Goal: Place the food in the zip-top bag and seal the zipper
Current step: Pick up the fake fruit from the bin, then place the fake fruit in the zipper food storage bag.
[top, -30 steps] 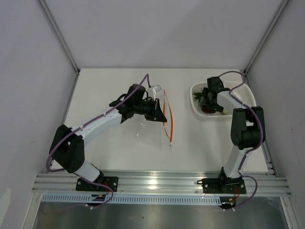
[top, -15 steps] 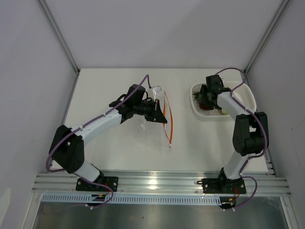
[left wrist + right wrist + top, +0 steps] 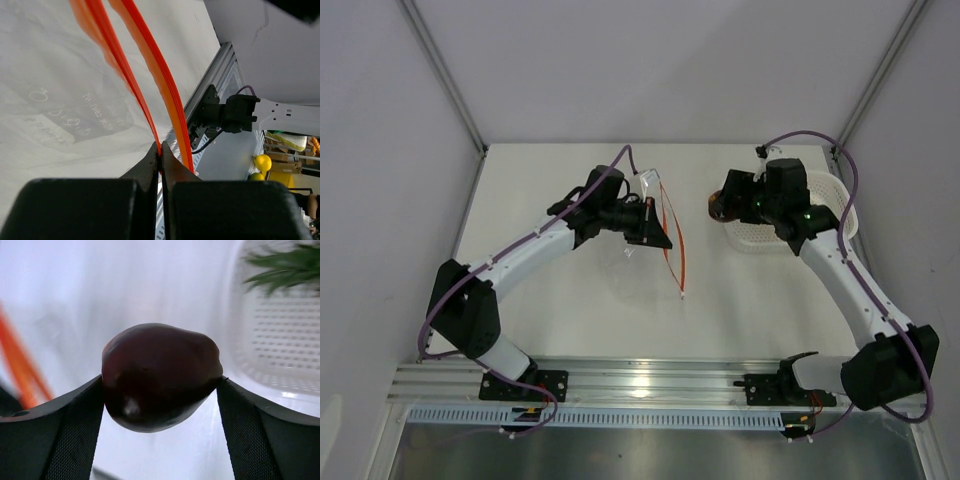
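white perforated plastic forms the basket (image 3: 846,212) at the far right of the table (image 3: 570,300); in the right wrist view its holed floor and rim (image 3: 280,360) fill the right side, and the spiky green crown of the pineapple (image 3: 292,267) lies inside it at the top edge, the orange body out of view. the right gripper (image 3: 723,206) hangs just outside the basket's left rim, above the table and apart from the bag, and its wide-set jaws clamp the dark red-purple fruit (image 3: 160,382) from both sides, each black pad pressed against the glossy skin; from above the fruit (image 3: 716,207) shows as a small dark round at the fingertips. the zip-top bag (image 3: 638,250) is near the middle of the table, clear and crinkled, lifted at the middle of its mouth by the left gripper (image 3: 656,232). its zipper (image 3: 673,250) runs as a thin red-orange line toward the near edge. in the left wrist view the zipper (image 3: 125,70) splits into two strips that stand apart, so the mouth gapes, and the left gripper (image 3: 160,155) is pinched tight on the left-hand strip while the other strip passes just beside its right finger. the bag's film (image 3: 55,55) carries a faint grey printed panel and a small symbol, seen in reverse through the plastic, and the lettering cannot be read.
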